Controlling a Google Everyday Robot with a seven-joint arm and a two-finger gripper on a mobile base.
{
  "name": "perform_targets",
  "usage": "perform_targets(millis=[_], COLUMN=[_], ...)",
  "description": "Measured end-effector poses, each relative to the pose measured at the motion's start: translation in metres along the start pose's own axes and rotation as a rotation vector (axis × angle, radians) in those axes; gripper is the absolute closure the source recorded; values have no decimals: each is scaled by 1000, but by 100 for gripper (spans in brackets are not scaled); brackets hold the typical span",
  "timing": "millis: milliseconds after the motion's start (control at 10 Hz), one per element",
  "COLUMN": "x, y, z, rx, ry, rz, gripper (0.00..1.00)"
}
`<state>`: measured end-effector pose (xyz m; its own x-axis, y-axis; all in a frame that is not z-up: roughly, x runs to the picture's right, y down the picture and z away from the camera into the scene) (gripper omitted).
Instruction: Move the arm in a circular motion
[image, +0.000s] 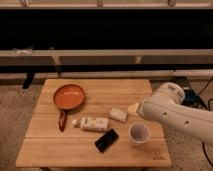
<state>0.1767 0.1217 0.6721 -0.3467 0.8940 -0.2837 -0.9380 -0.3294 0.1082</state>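
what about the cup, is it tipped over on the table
No, the cup stands upright, opening up, on the table beside the arm; the tool is mostly hidden under the arm.

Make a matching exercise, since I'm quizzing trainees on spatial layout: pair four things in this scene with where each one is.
Things:
1. orange pan
2. black phone
3. white cup
4. arm

Places:
A. near the front edge of the table, between the lying bottle and the cup
B. reaching in over the table's right side as pictured
C. back left part of the table as pictured
D. just below the arm, front right

Pairs: 1-C, 2-A, 3-D, 4-B.

The pincer is mostly hidden under the arm.
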Motion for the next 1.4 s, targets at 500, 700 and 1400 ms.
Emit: perform_targets(millis=[500,700,1400], x=[-40,-91,-158], y=[9,31,183], z=[4,20,83], rx=[40,51,32], ry=[0,8,72], rz=[-31,-76,-289], gripper=[20,20,20])
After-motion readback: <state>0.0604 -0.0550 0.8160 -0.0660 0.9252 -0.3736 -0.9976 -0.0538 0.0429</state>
